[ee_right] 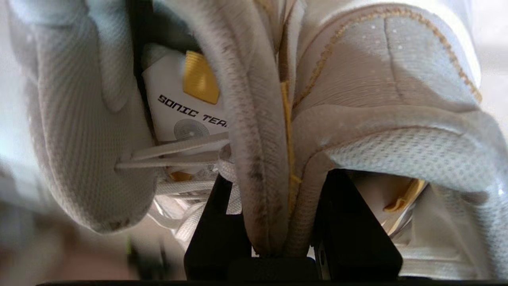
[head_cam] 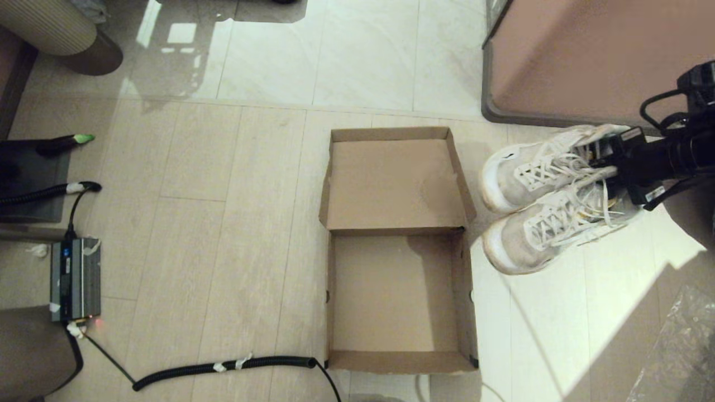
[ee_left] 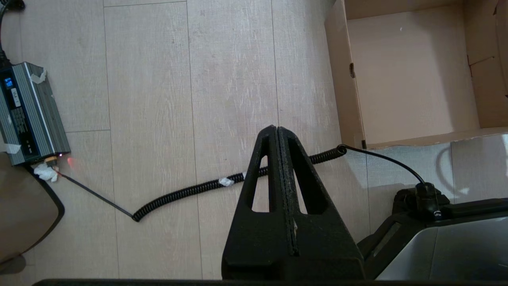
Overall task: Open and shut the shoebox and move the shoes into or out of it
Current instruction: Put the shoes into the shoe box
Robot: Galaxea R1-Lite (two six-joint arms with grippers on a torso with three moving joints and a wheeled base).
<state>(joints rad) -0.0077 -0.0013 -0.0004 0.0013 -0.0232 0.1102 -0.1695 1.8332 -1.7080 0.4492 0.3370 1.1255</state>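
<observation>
Right gripper [ee_right: 270, 222] is clamped on the pinched-together inner collars of both sneakers [head_cam: 550, 201], which sit side by side at the open shoebox's [head_cam: 396, 251] 2 o'clock, toes toward it. Left gripper [ee_left: 278, 135] is parked over the floor at the box's 7 o'clock, fingers pressed together on nothing.

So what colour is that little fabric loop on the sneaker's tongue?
Yellow-gold, on the white tongue label of the white and grey lace-up sneakers; the right wrist view shows it best.

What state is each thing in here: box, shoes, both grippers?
shoebox: open, lid folded flat back, nothing inside.
shoes: outside the box to its right, side by side, inner collars pinched together.
right gripper: shut on both shoes' collars.
left gripper: shut, holding nothing, above the floor near the box.
</observation>
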